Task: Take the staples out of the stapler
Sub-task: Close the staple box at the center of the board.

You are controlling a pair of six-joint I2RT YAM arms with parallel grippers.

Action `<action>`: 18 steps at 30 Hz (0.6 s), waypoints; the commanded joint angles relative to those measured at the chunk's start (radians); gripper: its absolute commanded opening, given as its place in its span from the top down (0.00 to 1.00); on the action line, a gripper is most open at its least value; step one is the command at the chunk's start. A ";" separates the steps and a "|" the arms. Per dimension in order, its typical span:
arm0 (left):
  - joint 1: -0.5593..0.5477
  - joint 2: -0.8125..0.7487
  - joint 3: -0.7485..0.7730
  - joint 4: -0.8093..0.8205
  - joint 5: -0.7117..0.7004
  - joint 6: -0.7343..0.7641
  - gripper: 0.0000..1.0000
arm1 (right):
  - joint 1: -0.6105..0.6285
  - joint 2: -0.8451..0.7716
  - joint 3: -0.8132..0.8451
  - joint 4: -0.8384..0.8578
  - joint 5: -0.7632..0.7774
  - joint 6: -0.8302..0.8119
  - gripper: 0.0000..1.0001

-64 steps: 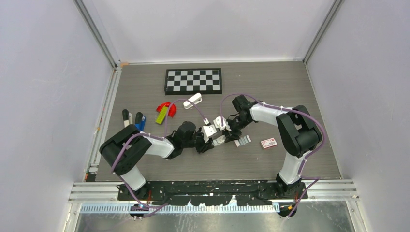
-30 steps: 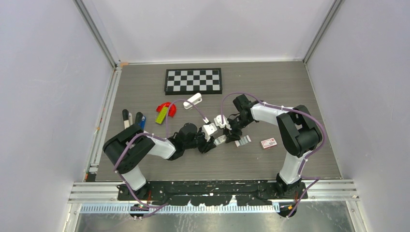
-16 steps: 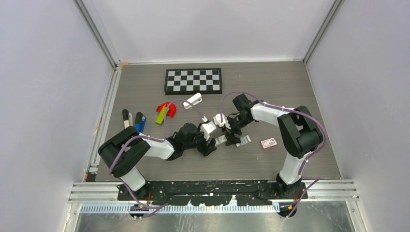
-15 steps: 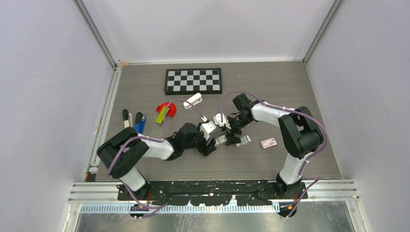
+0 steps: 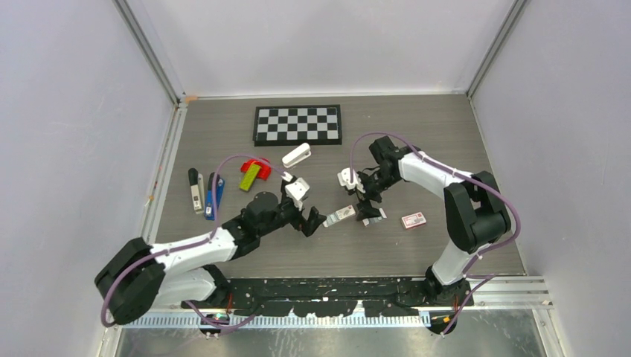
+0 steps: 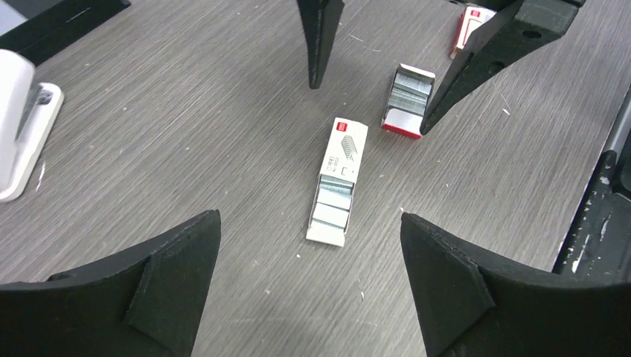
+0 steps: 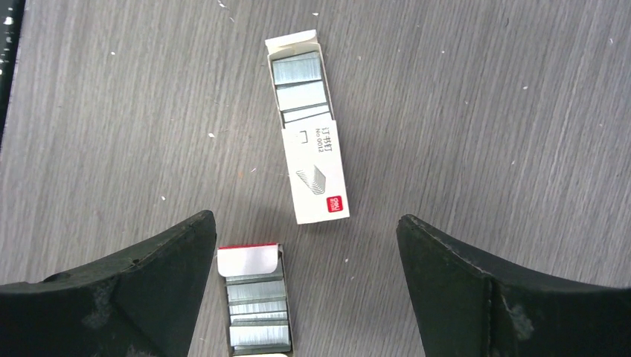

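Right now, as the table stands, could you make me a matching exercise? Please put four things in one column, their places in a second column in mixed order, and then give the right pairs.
Things
1. chessboard
2. blue stapler
3. white stapler
4. half-open staple box

Places
A. mid-table, its sleeve slid partly off the staples
B. near the left edge of the table
C. at the far edge, in the middle
D. just on the near side of the chessboard

Pairs: 1-C, 2-B, 3-D, 4-A
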 commanded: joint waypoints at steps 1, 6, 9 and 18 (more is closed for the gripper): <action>-0.002 -0.133 -0.059 -0.035 -0.084 -0.072 0.05 | -0.017 -0.063 0.066 -0.117 -0.032 -0.046 0.05; 0.002 -0.281 -0.097 -0.115 -0.230 -0.211 0.00 | -0.032 -0.092 0.109 -0.181 -0.034 -0.030 0.04; 0.005 -0.350 -0.120 -0.136 -0.250 -0.271 0.00 | -0.032 -0.107 0.133 -0.214 -0.041 -0.007 0.04; 0.008 -0.430 -0.143 -0.152 -0.177 -0.397 0.00 | -0.032 -0.195 0.178 -0.250 -0.059 0.241 0.04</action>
